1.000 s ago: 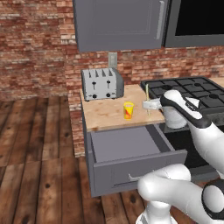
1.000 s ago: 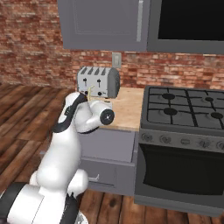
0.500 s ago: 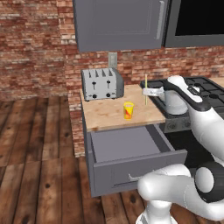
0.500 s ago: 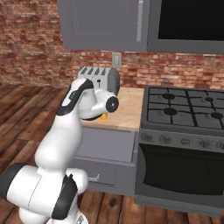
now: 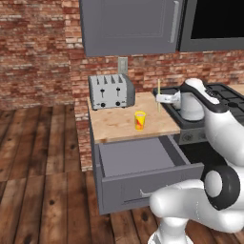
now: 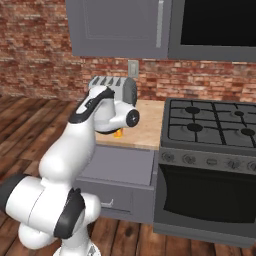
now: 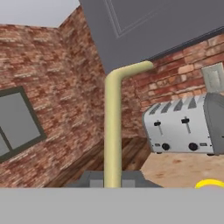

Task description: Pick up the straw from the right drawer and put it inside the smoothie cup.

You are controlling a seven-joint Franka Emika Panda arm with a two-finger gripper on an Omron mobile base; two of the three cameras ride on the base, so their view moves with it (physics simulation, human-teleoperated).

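Raised since before, claw (image 5: pixel 160 98) pinches the upright straw (image 5: pixel 158 90), cup (image 5: pixel 139 120) below-left.

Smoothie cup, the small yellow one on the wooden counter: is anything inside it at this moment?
Nothing rises from the small tapered yellow smoothie cup. Its interior is hidden by its wall. The thin pale yellow straw stands upright in the shut gripper, up and to the right of the cup in the left base view.

brick wall (image 5: pixel 38 52), plank floor (image 5: pixel 43 190) — grey cabinet (image 5: pixel 128 26)
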